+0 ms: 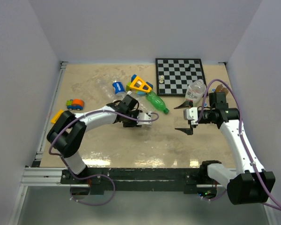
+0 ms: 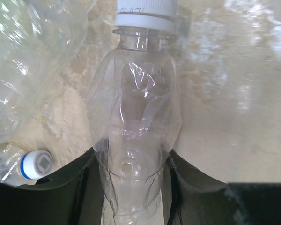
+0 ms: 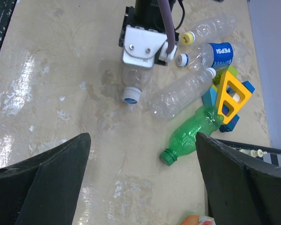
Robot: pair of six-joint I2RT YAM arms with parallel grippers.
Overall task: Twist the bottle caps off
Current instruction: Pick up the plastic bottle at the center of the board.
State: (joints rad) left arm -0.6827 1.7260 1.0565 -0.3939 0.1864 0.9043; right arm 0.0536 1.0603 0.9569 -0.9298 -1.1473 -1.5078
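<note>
Beige walled surface, bottles strewn mid; L hand low among them. L wrist: clamped round clear bottle at its body, leaving screwed-on cap free ahead. R wrist: R hand gaping, empty, facing it, prob. to twist.

Both mine: left arm and right arm, white links, black joints, purple cables. Left gripper housing white, two screws; fingers black.
</note>
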